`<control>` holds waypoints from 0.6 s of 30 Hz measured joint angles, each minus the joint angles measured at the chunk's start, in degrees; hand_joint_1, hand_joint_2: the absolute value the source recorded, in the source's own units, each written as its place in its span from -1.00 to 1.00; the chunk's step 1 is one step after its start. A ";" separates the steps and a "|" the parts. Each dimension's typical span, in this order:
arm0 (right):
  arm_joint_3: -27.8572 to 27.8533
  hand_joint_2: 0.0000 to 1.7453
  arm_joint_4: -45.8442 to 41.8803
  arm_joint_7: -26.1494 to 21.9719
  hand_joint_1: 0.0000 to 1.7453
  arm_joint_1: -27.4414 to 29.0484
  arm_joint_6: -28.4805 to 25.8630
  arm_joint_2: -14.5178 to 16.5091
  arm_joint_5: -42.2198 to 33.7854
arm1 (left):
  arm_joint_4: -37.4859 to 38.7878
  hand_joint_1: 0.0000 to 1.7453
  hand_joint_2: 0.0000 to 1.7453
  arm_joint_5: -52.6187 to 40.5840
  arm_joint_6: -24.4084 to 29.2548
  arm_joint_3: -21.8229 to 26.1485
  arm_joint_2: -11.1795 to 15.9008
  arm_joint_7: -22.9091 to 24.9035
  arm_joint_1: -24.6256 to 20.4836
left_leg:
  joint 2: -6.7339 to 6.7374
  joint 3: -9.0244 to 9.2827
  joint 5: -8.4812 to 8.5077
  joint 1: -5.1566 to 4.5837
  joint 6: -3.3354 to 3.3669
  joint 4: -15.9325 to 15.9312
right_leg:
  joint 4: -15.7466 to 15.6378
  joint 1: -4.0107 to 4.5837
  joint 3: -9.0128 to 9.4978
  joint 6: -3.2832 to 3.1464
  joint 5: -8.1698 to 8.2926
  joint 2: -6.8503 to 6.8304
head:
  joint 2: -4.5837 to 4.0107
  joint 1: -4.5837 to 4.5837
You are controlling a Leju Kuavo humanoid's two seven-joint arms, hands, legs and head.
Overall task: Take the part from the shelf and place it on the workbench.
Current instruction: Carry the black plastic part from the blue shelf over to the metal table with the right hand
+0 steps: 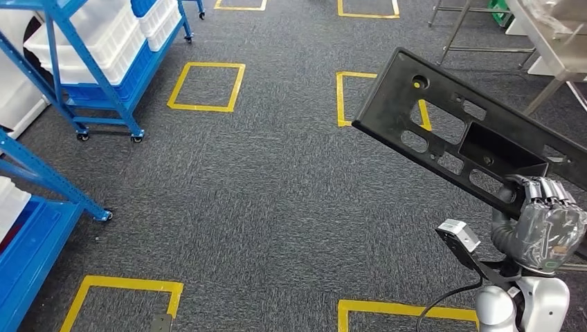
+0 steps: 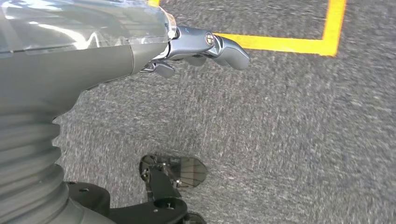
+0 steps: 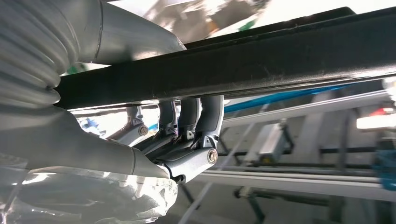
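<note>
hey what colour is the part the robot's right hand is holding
Black. The part, a flat panel with cut-outs, shows best in the head view, gripped by the right hand.

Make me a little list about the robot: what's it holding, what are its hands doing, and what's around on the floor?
holding: black part, lifted over the carpet
right hand: grips the part's lower edge
left hand: holds nothing, hangs over the carpet
floor: grey carpet with yellow tape squares
nearby: blue shelf cart with white bins; metal table legs

shelf [image 1: 104, 62] far left, part [image 1: 457, 131] right
</note>
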 joint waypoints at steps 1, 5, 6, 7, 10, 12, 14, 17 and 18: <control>0.06 1.00 -0.29 0.32 1.00 0.38 -0.01 -0.29 0.21 | -0.01 -1.00 1.00 -0.04 -0.07 0.00 0.03 -0.05 0.05 | 0.53 0.14 -0.13 -0.07 -0.34 0.03 | 0.00 0.13 -0.10 -0.39 0.13 0.67 | -0.01 0.00; 0.13 1.00 -1.50 0.73 1.00 1.44 -0.03 -0.97 1.38 | -0.01 -1.00 1.00 -0.21 -0.20 0.00 0.07 -0.07 0.16 | -2.66 -1.33 -3.36 0.54 -1.37 4.25 | -0.27 -0.21 -0.03 -1.89 0.42 3.31 | -0.01 0.00; 0.19 1.00 -1.61 0.94 1.00 1.49 -0.02 -0.97 1.98 | -0.01 -1.00 1.00 -0.21 -0.21 0.00 0.07 -0.07 0.31 | -4.28 -3.05 -5.31 0.65 -1.44 8.13 | -0.27 -0.12 -0.04 -2.15 0.44 4.02 | -0.01 0.01; 0.28 1.00 -1.63 1.22 1.00 1.49 -0.01 -0.97 2.77 | -0.01 -1.00 1.00 -0.20 -0.22 0.00 0.07 -0.07 0.54 | -5.14 -5.12 -7.11 0.70 -1.46 12.45 | -0.25 0.01 -0.05 -2.36 0.45 4.82 | -0.02 0.00; 0.67 1.00 -1.53 2.10 1.00 1.44 0.01 -0.95 5.32 | -0.01 -1.00 1.00 -0.04 -0.27 0.00 0.07 -0.08 1.14 | -5.77 -7.97 -6.90 0.66 -1.07 16.98 | -0.15 0.46 0.02 -2.54 0.47 7.56 | -0.02 -0.01; 1.01 1.00 -1.35 2.61 1.00 1.24 0.01 -0.94 6.44 | -0.01 -1.00 1.00 0.09 -0.29 0.01 0.12 -0.13 1.23 | -7.51 -5.22 -2.37 0.51 -0.32 9.71 | -0.08 0.52 0.13 -2.53 0.48 9.27 | -0.01 0.00; 1.42 1.00 -0.99 3.24 1.00 0.77 0.02 -0.92 7.35 | -0.01 -1.00 1.00 0.26 -0.29 0.05 0.28 -0.22 1.28 | -10.56 -2.38 0.42 0.44 0.37 2.79 | 0.00 0.39 -0.04 -2.20 0.59 10.76 | -0.01 0.00; 1.90 1.00 -0.32 4.18 1.00 0.18 0.03 -0.90 8.39 | -0.01 -1.00 1.00 0.51 -0.29 0.13 0.37 -0.39 1.32 | -10.82 -1.32 0.75 0.29 0.80 0.62 | -0.31 -0.11 -0.56 -1.01 1.07 12.86 | -0.02 -0.02; 1.99 1.00 -0.14 4.43 1.00 0.12 0.02 -0.92 8.59 | -0.01 -1.00 1.00 0.59 -0.29 0.15 0.37 -0.44 1.31 | -10.10 -1.08 1.08 0.35 1.01 0.01 | -0.33 -0.17 -0.63 -0.76 1.04 12.57 | -0.02 -0.02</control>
